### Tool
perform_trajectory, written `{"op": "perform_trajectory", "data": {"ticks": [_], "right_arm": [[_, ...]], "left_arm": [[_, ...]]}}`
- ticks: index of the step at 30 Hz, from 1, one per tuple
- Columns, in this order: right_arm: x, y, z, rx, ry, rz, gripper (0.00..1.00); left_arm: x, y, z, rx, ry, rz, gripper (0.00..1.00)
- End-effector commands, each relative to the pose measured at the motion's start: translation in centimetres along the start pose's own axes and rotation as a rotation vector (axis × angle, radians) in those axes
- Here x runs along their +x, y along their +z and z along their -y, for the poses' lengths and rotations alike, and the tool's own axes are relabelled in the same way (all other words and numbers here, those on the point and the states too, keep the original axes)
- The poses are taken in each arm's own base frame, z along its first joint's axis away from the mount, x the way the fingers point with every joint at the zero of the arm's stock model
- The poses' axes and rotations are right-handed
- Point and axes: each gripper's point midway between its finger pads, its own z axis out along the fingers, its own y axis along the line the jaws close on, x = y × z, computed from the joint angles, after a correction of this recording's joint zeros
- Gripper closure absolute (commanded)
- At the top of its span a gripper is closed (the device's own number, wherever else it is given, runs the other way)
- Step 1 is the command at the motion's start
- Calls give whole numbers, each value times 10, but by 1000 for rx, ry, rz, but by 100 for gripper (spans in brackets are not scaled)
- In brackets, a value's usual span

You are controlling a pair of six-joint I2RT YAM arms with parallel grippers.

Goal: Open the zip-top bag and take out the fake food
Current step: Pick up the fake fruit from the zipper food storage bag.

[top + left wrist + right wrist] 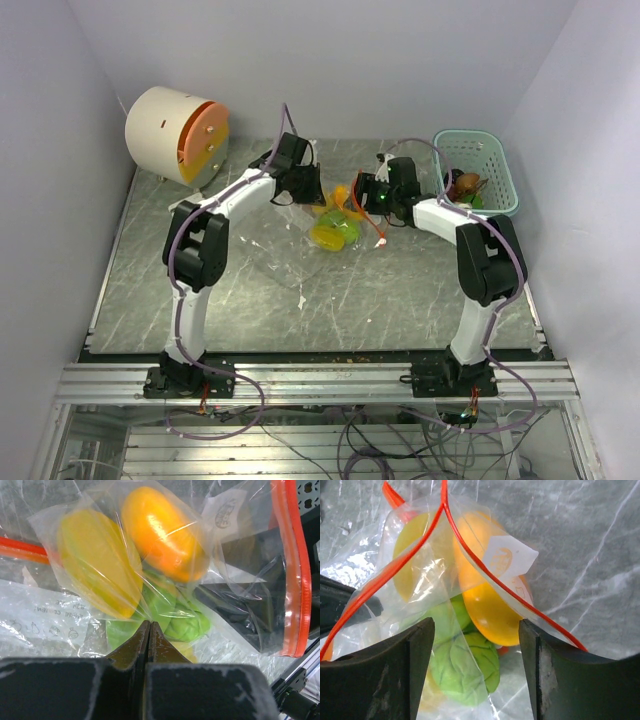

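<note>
- The left tool [149, 628] has its jaws pressed flat together, pinching the clear film of the zip-top bag [235, 555] right at the tips.
- The right tool [476, 627] stands with its jaws wide apart, gripping nothing, poised just over the bag's mouth.
- The bag sits toward the back middle of the counter [400, 290], between the two tools and to the left of the basket [497, 170].
- The zip strip [395, 565] is split, and its two red-orange lines spread apart from one corner.
- The fake food [335, 228] is inside the bag: an orange piece [162, 532], a yellow piece [95, 562] beside it, and green pieces [462, 665] tucked underneath.
- In the basket, a few brown and green lumps [468, 188] lie against the near wall, too small to tell apart.
</note>
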Motion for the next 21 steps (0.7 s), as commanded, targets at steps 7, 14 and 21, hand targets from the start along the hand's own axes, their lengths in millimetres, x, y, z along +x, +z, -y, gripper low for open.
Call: {"op": "perform_trajectory", "data": {"ticks": [7, 14, 21], "right_arm": [[-6, 47, 25, 41, -107, 11, 20], [6, 57, 31, 31, -122, -9, 42], [-4, 37, 21, 13, -140, 33, 68]], "left_arm": [[-1, 15, 11, 68, 22, -52, 93], [3, 15, 11, 74, 21, -68, 93], [7, 16, 3, 53, -9, -67, 93]]}}
